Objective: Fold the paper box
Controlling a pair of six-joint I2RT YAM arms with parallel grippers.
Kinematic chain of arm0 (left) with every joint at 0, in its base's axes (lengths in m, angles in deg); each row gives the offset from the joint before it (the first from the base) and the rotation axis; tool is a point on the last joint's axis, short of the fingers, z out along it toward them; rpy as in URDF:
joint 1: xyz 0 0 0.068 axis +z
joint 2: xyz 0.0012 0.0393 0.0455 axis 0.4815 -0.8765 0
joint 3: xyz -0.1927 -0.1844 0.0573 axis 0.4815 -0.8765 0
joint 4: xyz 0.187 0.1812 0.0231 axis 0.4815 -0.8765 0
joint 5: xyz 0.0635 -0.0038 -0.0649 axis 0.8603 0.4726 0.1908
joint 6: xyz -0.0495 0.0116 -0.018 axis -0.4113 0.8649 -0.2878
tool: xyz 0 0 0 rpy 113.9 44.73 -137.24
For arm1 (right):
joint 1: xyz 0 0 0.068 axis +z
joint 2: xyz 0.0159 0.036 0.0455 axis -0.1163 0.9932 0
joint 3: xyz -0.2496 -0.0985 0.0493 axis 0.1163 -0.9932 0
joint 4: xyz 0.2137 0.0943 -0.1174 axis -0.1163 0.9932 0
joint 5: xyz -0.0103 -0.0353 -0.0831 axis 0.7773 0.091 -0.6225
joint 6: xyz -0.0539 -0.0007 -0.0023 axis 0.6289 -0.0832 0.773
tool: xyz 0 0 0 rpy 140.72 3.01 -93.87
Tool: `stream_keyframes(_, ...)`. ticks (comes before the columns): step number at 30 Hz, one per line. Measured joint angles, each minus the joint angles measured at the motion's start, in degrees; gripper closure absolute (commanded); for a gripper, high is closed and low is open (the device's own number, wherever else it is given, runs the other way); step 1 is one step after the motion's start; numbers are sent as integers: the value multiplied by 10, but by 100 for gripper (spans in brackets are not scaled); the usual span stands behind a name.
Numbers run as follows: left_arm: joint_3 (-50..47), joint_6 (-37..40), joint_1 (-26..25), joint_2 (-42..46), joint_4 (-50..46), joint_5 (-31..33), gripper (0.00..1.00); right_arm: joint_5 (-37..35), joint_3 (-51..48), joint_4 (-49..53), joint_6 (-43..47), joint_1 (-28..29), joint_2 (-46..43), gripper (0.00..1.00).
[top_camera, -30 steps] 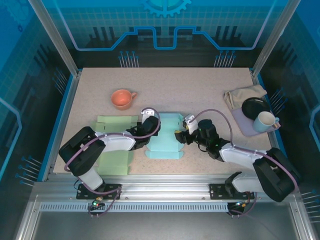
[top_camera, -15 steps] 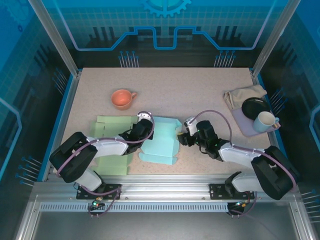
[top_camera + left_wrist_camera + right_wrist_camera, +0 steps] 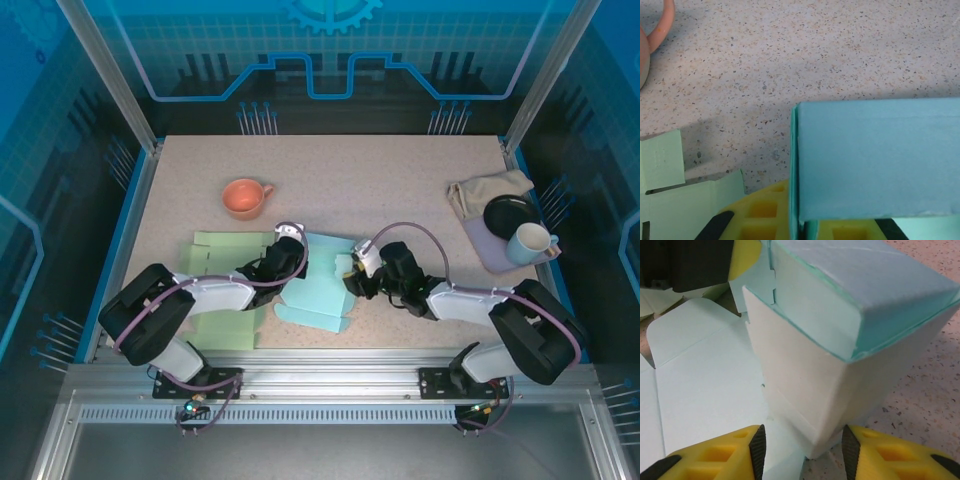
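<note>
My paper box [image 3: 318,290] sits mid-table, half built. Its walls are raised at the far end and flat flaps trail toward me, so the long axis runs far-to-near, with the near end skewed left. The left gripper [image 3: 286,264] is clamped on its left wall. The right gripper [image 3: 801,446] straddles the right corner, jaws partly apart; I cannot tell whether they pinch. An orange cup [image 3: 243,197] stands mouth-up at the far left. A mug [image 3: 530,242] sits on the mat [image 3: 488,250] at the right.

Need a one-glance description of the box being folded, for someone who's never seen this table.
On the speckled table, go to the middle of the near edge. The teal paper box sits there, partly folded up. The pale green sheets to its left lie flat and the orange mug stands further back; the box alone is teal with walls standing.
</note>
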Motion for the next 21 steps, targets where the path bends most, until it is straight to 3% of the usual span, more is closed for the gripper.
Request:
stream_keyframes(11,-4,-3,3,-3,15,-21,93,-102,35,2,-3,2,34,56)
stream_keyframes(21,-3,-16,0,-12,20,-18,93,-182,63,-8,-24,5,81,76)
